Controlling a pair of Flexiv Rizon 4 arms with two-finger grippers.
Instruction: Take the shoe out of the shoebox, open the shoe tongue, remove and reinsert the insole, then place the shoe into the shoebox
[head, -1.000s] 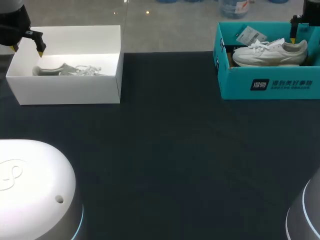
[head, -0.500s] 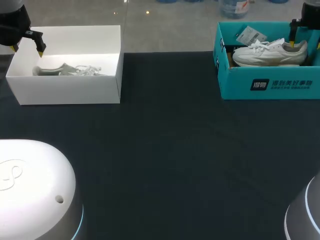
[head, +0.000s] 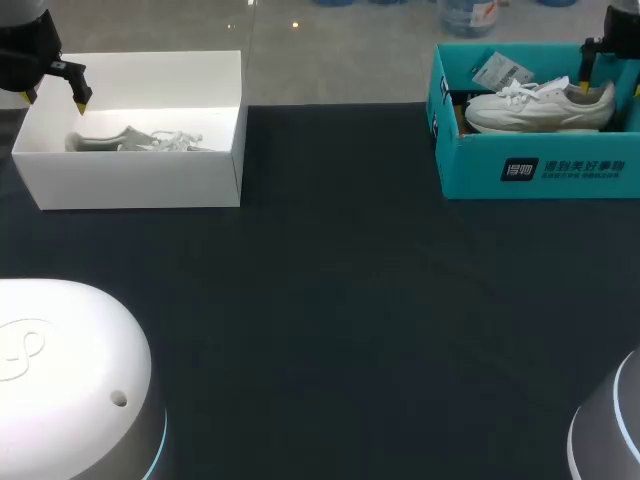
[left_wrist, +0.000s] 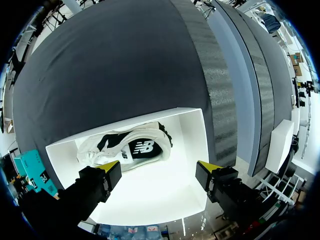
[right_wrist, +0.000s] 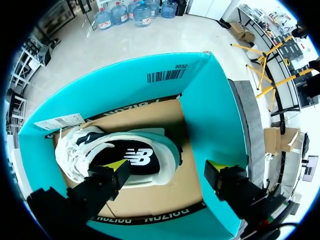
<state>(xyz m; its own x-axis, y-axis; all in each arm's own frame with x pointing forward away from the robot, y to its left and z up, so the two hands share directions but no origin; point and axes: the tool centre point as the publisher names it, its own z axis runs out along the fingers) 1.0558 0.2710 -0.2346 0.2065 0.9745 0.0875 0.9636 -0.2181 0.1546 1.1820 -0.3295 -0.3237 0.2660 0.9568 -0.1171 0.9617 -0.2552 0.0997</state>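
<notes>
Inside teal shoebox, white shoe

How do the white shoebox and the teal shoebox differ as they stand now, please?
The white shoebox is plain in front; the teal shoebox bears print on its front. The white shoebox's floor is white, the teal shoebox's brown. Both stand open, holding the white-box shoe and the teal-box shoe.
</notes>
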